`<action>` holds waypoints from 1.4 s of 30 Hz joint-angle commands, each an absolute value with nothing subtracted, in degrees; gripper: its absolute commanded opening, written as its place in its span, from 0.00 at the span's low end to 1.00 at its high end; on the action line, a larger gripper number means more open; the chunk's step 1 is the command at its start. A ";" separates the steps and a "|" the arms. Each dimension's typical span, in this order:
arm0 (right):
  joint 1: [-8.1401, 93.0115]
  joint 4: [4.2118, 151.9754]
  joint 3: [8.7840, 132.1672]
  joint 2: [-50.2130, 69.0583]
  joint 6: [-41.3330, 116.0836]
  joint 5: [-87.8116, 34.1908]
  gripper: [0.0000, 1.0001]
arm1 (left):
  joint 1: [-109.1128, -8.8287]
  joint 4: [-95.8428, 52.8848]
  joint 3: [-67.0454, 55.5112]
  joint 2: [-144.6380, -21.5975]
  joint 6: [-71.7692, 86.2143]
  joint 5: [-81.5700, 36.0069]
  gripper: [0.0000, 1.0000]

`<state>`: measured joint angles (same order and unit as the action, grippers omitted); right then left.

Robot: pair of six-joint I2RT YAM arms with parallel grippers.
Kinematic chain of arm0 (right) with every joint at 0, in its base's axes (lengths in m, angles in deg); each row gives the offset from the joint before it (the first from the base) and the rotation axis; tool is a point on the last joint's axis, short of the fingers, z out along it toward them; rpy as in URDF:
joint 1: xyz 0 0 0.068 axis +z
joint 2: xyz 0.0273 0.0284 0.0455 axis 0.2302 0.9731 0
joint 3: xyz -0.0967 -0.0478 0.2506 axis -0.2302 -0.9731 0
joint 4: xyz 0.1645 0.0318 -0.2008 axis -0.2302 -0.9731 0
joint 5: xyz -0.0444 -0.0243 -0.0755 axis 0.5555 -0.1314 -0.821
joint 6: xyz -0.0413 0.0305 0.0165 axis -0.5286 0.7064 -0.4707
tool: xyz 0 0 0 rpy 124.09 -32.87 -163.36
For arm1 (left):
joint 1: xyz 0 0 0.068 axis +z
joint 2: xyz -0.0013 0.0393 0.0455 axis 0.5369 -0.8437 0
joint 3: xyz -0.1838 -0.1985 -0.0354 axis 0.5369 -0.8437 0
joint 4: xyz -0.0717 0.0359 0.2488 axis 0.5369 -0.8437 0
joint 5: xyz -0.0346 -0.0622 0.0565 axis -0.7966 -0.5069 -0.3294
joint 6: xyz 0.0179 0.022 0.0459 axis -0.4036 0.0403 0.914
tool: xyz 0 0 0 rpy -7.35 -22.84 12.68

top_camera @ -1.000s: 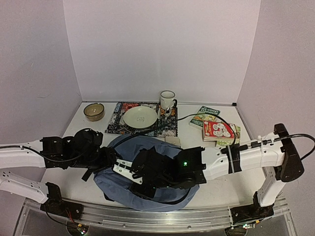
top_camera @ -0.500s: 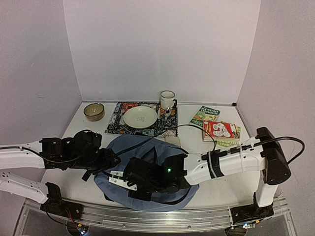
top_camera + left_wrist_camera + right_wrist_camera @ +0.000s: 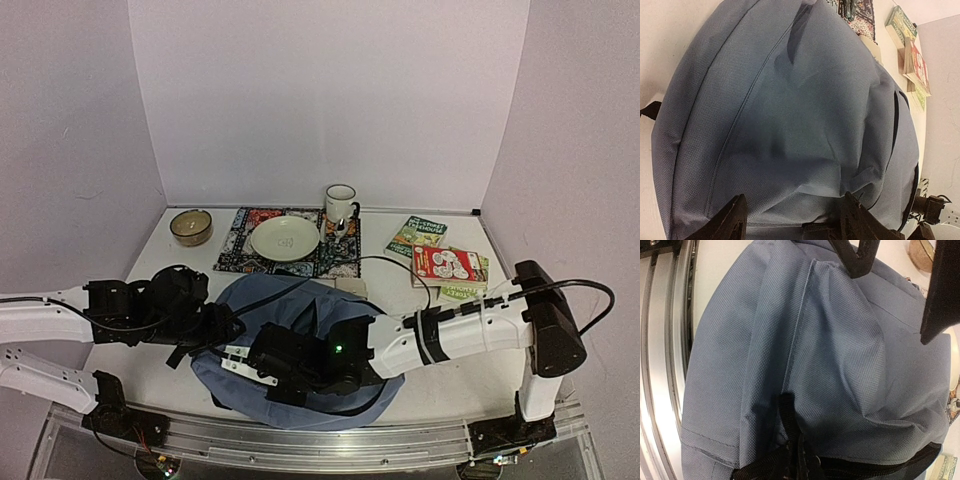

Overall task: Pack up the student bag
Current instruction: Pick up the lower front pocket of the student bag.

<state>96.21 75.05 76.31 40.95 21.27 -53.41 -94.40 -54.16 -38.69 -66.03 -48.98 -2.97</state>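
Observation:
The student bag point(image 3: 300, 305), slate-blue fabric, lies at the near middle of the table and fills both wrist views point(image 3: 790, 110) point(image 3: 830, 365). My right gripper point(image 3: 802, 462) is shut on a black strap point(image 3: 787, 415) of the bag near its seam; from above it sits over the bag's near left part point(image 3: 255, 362). My left gripper point(image 3: 792, 225) is open at the bag's left edge point(image 3: 228, 332), its two fingers point(image 3: 732, 220) wide apart over the creased fabric. The left fingers point(image 3: 860, 257) also show at the top of the right wrist view.
Behind the bag a patterned placemat point(image 3: 245, 250) bears a cream plate point(image 3: 285, 238) and a white mug point(image 3: 341, 203). A tan bowl point(image 3: 190, 226) sits at the back left. Books point(image 3: 445, 265) lie at the right. A metal rail point(image 3: 660, 340) edges the table's near side.
My right arm has shifted slightly left over the bag and its gripper is closed on the black strap. The left arm has barely moved.

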 commanded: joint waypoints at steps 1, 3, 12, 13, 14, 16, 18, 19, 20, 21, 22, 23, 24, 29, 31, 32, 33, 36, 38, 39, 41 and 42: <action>95.76 74.02 77.90 37.69 24.31 -55.58 0.01 | -94.52 -54.17 -37.82 -66.65 -48.55 -3.12 0.65; 95.75 74.05 78.26 37.84 24.86 -54.42 0.09 | -94.52 -54.17 -38.01 -66.65 -48.65 -3.23 0.65; 95.80 73.70 80.44 41.73 25.22 -50.70 0.31 | -94.50 -54.34 -39.48 -64.22 -50.07 -1.74 0.63; 95.81 73.68 80.84 42.28 24.91 -50.77 0.33 | -94.52 -54.34 -39.69 -64.08 -50.20 -1.58 0.63; 95.84 73.68 81.35 42.98 24.62 -50.90 0.34 | -94.52 -54.34 -39.84 -64.07 -50.30 -1.46 0.63; 95.83 73.41 82.52 44.69 24.19 -51.22 0.36 | -94.52 -54.41 -39.96 -64.40 -50.37 -1.53 0.63; 95.82 73.01 83.57 46.36 24.04 -51.69 0.36 | -94.52 -54.44 -39.95 -64.97 -50.36 -1.82 0.63; 95.77 72.98 83.98 47.18 23.97 -51.69 0.36 | -94.52 -54.45 -40.01 -65.13 -50.36 -1.88 0.63; 95.75 72.94 84.27 47.72 23.91 -51.71 0.36 | -94.52 -54.44 -40.14 -65.22 -50.37 -1.93 0.63; 95.75 72.80 84.55 48.38 23.89 -51.75 0.36 | -94.52 -54.43 -40.28 -65.18 -50.46 -1.90 0.62; 95.75 72.66 84.70 48.91 23.88 -51.95 0.36 | -94.52 -54.43 -40.49 -65.13 -50.56 -1.87 0.62; 95.75 72.54 84.71 49.35 23.91 -52.37 0.36 | -94.52 -54.43 -40.72 -65.05 -50.65 -1.84 0.62; 95.74 72.44 84.63 49.73 24.02 -53.03 0.36 | -94.52 -54.43 -40.91 -64.95 -50.72 -1.79 0.62; 94.79 71.94 83.65 50.48 25.73 -55.59 0.33 | -94.52 -54.47 -41.92 -64.94 -51.13 -1.55 0.61; 94.27 71.84 83.21 50.38 26.42 -56.29 0.27 | -94.52 -54.43 -42.19 -65.28 -51.24 -1.43 0.61; 94.21 71.80 83.11 50.20 26.67 -56.66 0.24 | -94.52 -54.43 -42.27 -65.53 -51.24 -1.43 0.61; 94.19 71.75 83.00 49.99 26.91 -56.99 0.21 | -94.52 -54.43 -42.33 -65.76 -51.22 -1.42 0.61; 94.19 71.74 83.11 48.54 27.84 -56.38 0.10 | -94.54 -54.43 -42.39 -66.83 -51.33 -1.46 0.61; 94.17 71.71 83.42 47.29 28.60 -56.12 0.03 | -94.52 -54.35 -42.34 -67.58 -51.17 -1.36 0.61; 94.22 71.66 83.55 46.53 28.96 -56.02 0.01 | -94.52 -54.37 -42.28 -68.07 -51.06 -1.34 0.61; 94.21 71.71 83.90 45.10 29.90 -55.96 0.00 | -94.52 -54.35 -42.30 -69.08 -50.91 -1.34 0.61; 94.18 71.74 84.02 44.38 30.08 -56.13 0.00 | -94.52 -54.34 -42.33 -69.40 -50.90 -1.34 0.61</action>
<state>95.22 73.55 82.74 49.78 26.16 -53.68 -94.27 -53.93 -41.71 -67.73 -51.65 -0.97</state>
